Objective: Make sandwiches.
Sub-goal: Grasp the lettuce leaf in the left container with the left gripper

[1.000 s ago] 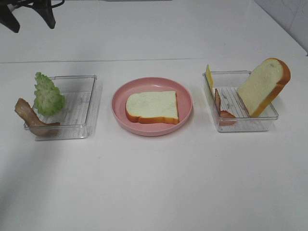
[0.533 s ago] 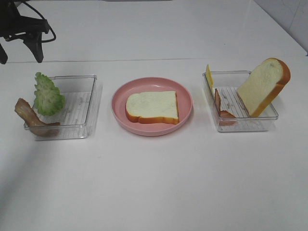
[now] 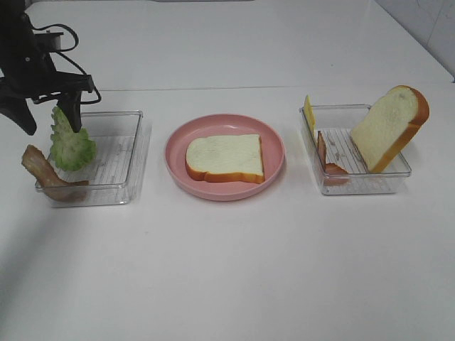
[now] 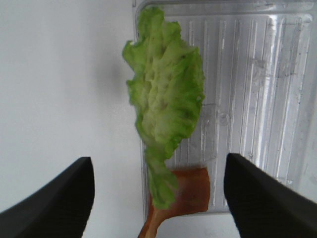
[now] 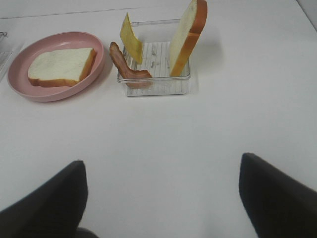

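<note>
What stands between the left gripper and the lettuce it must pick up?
Nothing visible. The open left gripper hangs over the lettuce, which stands at the clear tray's edge. A bacon strip lies only at the leaf's foot.

High view overlooks the table (image 3: 227,270); left wrist close above lettuce (image 4: 166,104), right wrist obliquely facing plate (image 5: 17,74).

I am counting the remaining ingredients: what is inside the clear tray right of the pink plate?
The right tray holds a bread slice leaning upright, a bacon strip and a cheese square standing on edge. The floor behind the bread is covered.
</note>
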Tool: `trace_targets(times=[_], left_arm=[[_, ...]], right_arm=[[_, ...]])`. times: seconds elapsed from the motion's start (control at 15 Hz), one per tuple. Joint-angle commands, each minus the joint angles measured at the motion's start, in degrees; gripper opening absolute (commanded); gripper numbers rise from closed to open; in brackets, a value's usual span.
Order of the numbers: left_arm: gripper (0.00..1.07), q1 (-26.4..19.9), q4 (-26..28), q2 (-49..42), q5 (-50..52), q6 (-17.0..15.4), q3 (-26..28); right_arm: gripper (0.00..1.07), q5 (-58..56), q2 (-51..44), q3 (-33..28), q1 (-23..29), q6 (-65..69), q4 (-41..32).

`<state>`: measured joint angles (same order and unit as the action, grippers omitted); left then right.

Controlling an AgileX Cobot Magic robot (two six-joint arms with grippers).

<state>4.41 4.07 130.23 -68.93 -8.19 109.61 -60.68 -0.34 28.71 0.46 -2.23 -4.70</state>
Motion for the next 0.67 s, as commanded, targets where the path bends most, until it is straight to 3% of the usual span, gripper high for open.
trace_targets(times=[0.07, 0.33, 0.67], left_arm=[[0.48, 0.29, 0.23, 0.34, 1.03, -0.06, -0.4], [0.01, 0.29, -0.4, 0.29, 1.32, -0.06, -0.4], [0.0, 0.29, -0.06, 0.23, -0.63, 0.57, 0.57]], right_arm=[[0.78, 0.29, -0.34, -0.11, -0.23, -0.4, -0.34], [0.78, 0.29, -0.34, -0.11, -0.23, -0.4, -0.34], [0.78, 0.29, -0.34, -0.11, -0.23, -0.4, -0.34]])
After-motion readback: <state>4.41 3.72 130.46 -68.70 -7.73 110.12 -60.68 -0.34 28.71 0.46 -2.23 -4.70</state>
